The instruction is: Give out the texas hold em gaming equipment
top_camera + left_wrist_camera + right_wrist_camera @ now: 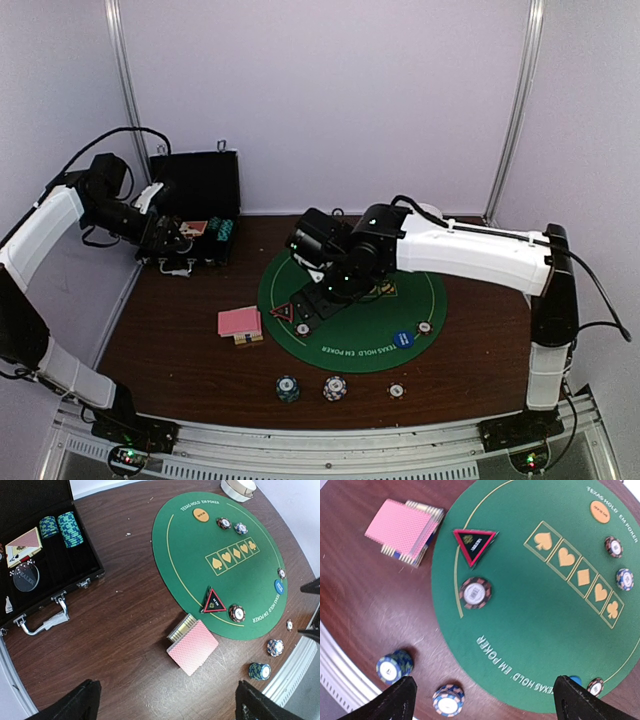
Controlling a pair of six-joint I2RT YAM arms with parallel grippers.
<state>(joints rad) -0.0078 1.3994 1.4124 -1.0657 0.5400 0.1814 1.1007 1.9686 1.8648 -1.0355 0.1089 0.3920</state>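
Observation:
The pink-backed cards [240, 322] lie stacked on the wood just left of the green mat [350, 345]. The red-black triangle marker [282, 312] and one chip [302, 328] sit on the mat's left edge. My right gripper [312, 303] hovers above them, open and empty; its wrist view shows the triangle [474, 543], the chip [475, 593] and the cards [402, 530]. The blue button [403, 339] is at the mat's near edge and the orange button [201, 515] at its far edge. My left gripper [178, 236] is open and empty, raised beside the black case [195, 190].
Two chip stacks [288, 388] [335, 388] and a single chip [397, 390] stand on the wood near the front edge. The open case holds green chip stacks [62, 527] and cards [22, 545]. White bowls [238, 487] stand behind the mat.

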